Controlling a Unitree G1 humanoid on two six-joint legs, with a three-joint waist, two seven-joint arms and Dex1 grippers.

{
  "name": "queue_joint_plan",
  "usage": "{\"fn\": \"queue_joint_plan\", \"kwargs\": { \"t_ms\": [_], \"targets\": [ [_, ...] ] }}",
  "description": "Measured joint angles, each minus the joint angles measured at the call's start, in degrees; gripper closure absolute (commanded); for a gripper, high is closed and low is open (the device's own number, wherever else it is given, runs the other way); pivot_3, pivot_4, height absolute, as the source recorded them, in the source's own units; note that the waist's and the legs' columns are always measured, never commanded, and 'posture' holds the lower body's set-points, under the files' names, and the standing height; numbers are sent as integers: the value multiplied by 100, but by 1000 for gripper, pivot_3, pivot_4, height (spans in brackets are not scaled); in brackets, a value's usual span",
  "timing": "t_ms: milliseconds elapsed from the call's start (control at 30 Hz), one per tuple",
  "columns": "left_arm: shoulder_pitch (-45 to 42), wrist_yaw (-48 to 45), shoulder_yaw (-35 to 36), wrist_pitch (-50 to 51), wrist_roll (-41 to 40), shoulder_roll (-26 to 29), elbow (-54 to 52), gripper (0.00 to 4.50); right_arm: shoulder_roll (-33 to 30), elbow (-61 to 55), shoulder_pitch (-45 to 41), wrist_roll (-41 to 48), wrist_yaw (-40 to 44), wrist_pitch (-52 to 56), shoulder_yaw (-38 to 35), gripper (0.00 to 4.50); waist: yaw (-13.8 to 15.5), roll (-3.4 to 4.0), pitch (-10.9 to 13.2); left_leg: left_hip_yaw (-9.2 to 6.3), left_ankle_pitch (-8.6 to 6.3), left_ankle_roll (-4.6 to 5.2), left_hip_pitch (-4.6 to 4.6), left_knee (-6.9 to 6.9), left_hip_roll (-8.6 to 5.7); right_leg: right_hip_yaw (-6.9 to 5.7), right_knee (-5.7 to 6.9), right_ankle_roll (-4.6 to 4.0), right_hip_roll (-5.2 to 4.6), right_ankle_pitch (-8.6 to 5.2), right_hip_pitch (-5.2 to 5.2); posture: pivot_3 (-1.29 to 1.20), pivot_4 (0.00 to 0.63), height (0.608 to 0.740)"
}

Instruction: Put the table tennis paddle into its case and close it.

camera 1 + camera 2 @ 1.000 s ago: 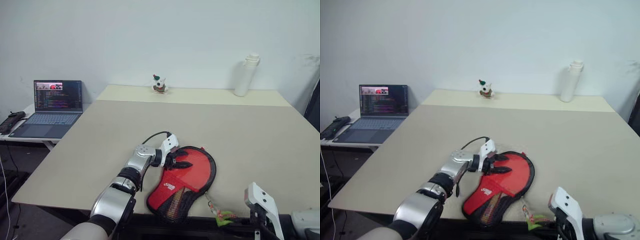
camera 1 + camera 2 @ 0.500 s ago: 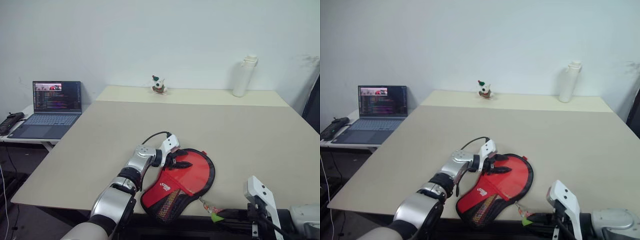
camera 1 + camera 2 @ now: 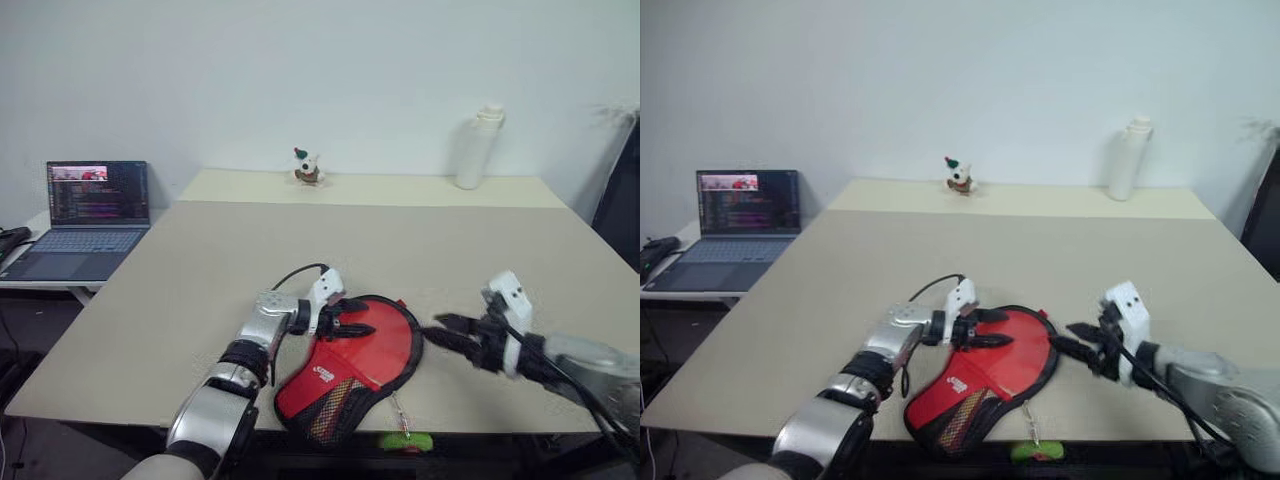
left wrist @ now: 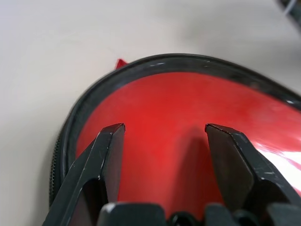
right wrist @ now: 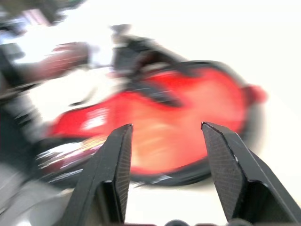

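The case [image 3: 372,352] lies flat near the table's front edge, red side up, with its white logo and black mesh toward me. The table tennis paddle is hidden. My left gripper [image 3: 352,318] is open, its fingers spread over the left part of the case's round red face [image 4: 164,103]. My right gripper [image 3: 434,331] is open just right of the case's black edging and points at it, apart from it. The right wrist view shows the case [image 5: 178,117] ahead between its fingers. A cord from the case ends in a green tag [image 3: 403,440] hanging over the front edge.
An open laptop [image 3: 88,215] sits on a side table at the left. A white bottle [image 3: 477,148] and a small toy figure [image 3: 305,167] stand at the table's [image 3: 300,240] far edge. The front edge runs under the case's near end, which sticks out a little past it.
My right gripper let go of the green tag, opened, rose from below the front edge and moved forward to the case's right side. The tag now hangs loose. The camera shifted.
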Motion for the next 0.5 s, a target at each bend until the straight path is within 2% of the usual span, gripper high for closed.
{"fn": "queue_joint_plan", "kwargs": {
  "t_ms": [133,333,500],
  "targets": [
    [476,-428,56,515,-231,766,-1047,1528,454,398,-32,-941,-104,-334,506,2011,-32,13,12,-8,-9,15,-2,-5,10,-4,9,-37,13,7,-7,0,150,740],
    [1070,-649,258,1244,-651,1733,-2414,1528,1470,939,-97,-1767,-452,-598,682,2011,-36,17,19,-4,-10,17,2,3,11,-1,7,-15,11,-9,-3,0,150,740],
    [1530,-447,403,1671,-889,1968,-3125,1528,1858,1135,-83,-1996,-605,-487,681,2011,-13,24,24,-6,-9,16,6,11,6,-3,14,-12,-1,-8,3,0,150,740]
  ]
}}
